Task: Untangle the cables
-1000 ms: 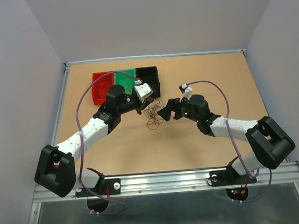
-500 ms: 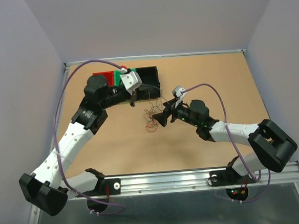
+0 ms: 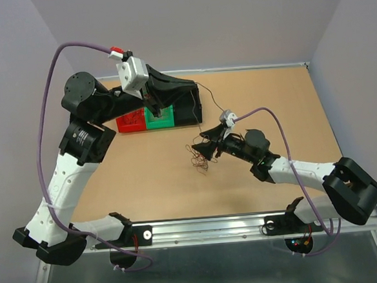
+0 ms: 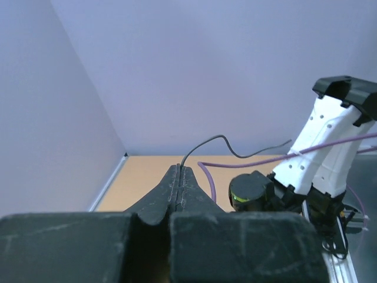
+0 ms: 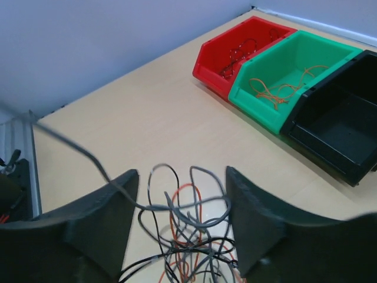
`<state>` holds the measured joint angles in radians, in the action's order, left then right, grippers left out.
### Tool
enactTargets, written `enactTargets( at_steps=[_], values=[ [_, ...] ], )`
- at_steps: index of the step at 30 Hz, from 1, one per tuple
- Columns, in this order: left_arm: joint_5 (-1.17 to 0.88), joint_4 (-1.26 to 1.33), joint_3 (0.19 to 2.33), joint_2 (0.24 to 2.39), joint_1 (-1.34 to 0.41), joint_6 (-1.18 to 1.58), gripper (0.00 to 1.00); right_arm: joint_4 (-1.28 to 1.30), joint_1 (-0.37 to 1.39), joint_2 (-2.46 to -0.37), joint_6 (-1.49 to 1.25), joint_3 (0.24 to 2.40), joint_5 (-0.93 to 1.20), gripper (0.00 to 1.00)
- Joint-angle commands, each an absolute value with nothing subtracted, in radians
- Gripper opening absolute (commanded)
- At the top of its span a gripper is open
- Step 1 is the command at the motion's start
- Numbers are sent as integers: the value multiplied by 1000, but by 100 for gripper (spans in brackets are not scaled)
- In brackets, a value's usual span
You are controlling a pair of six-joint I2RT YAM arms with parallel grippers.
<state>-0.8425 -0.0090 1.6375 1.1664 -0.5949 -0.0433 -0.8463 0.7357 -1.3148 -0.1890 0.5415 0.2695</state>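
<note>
The cables [image 5: 182,236] hang as a loose knot of hair-thin, springy loops, grey-black, orange-red and brown, above the matte tan table [image 5: 147,106]. The knot sits right between the fingers of my right pincer [image 5: 182,174]. Those two fingers are broad, dull black wedges standing well apart on either side of the knot. I cannot tell whether any loop touches them. One dark strand [image 4: 224,141] leaves the knot and rises in a long, smooth curve to my left pincer [image 4: 179,168]. Its slim, tapered black fingers are pressed flat together, scuffed along their edges, and they pinch the strand partway along, its free end sticking out past their tips. That pincer is up off the table and, seen from above, hangs over a row of three boxy plastic bins with sloped fronts near the table's far edge. The red bin [image 5: 235,47] holds a few dark curls of wire. The green bin [image 5: 321,50] beside it holds thin orange ones. Of the black bin [image 5: 347,88] I see only shadowed walls and floor.
</note>
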Motion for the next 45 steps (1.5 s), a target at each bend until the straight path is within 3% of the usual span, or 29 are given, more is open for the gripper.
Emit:
enactTargets(
  at_steps=[1,2,7,9,12,14,18,22,24,26,29,31,37,42,45],
  values=[
    [-708,2,1738,1161,-597,-8,0,-873,747,-1338,-225,577,253,58],
    [-584,-18,1779,1160,-597,-12,0,-862,746,-1344,-238,581,203,49],
    [-134,-5,1891,1118,-595,-40,0,-818,747,-1394,-401,575,-59,46],
    [64,93,1846,1047,-595,-60,0,-775,746,-1419,-477,578,-162,36],
    [181,248,1694,939,-595,-84,0,-732,747,-1396,-509,575,-254,10],
    [297,317,1611,890,-595,-83,0,-666,747,-1358,-532,572,-367,9],
    [467,400,1519,862,-594,-83,0,-562,746,-1321,-626,569,-608,15],
    [391,420,1421,856,-595,-58,0,-526,747,-1296,-644,574,-661,22],
    [240,431,1349,851,-594,-48,0,-525,746,-1279,-579,587,-576,34],
    [134,445,1304,851,-595,-48,0,-525,746,-1247,-542,594,-526,62],
    [-61,480,1179,847,-595,-55,0,-544,746,-1195,-509,575,-497,88],
    [-129,463,1137,862,-597,-140,0,-551,747,-1167,-497,555,-511,98],
    [-17,503,921,913,-594,-236,0,-580,747,-1083,-466,523,-492,100],
    [-171,732,666,929,-595,-341,0,-595,747,-1083,-454,517,-483,100],
    [-102,745,627,981,-595,-342,0,-595,746,-1081,-453,523,-451,100]
  ],
)
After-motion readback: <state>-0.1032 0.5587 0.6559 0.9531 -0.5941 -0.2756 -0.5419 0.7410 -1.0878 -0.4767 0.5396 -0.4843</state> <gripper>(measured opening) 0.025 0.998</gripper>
